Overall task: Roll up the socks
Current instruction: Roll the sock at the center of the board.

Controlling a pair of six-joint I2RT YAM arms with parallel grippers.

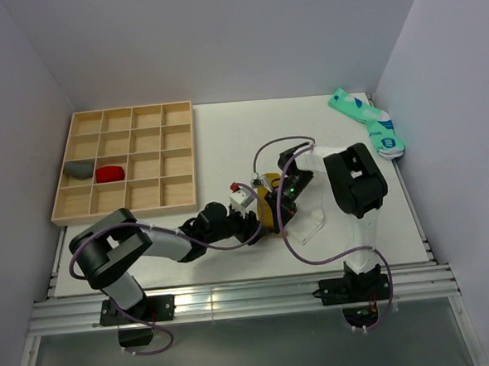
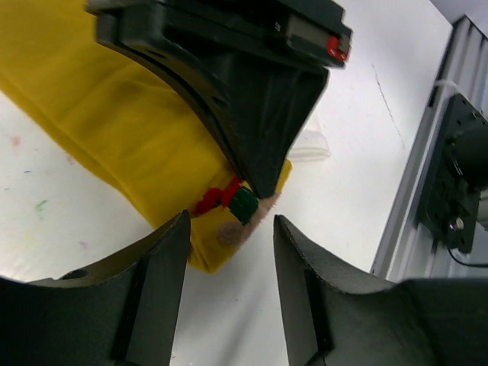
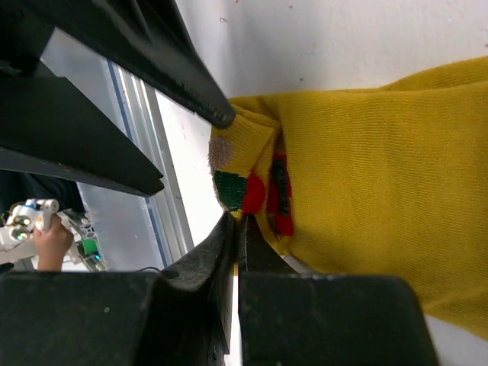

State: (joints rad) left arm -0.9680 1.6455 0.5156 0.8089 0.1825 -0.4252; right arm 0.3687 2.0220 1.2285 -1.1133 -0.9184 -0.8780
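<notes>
The mustard-yellow sock (image 1: 269, 215) lies bunched on the white table between my two grippers. Its end carries a red, green and tan mark (image 3: 252, 187). My right gripper (image 3: 238, 223) is shut on the edge of this end, and it shows as a black wedge over the sock in the left wrist view (image 2: 252, 114). My left gripper (image 2: 229, 232) is open, its fingers on either side of the sock's end (image 2: 221, 236), not touching it. A bit of the white sock (image 2: 309, 145) shows behind the right gripper, and pale fabric (image 1: 311, 220) lies to its right in the top view.
A wooden compartment tray (image 1: 124, 110) stands at the back left with a grey bundle (image 1: 79, 169) and a red bundle (image 1: 109, 173) in it. Teal patterned socks (image 1: 370, 124) lie at the far right. A metal rail (image 1: 235, 304) runs along the near edge.
</notes>
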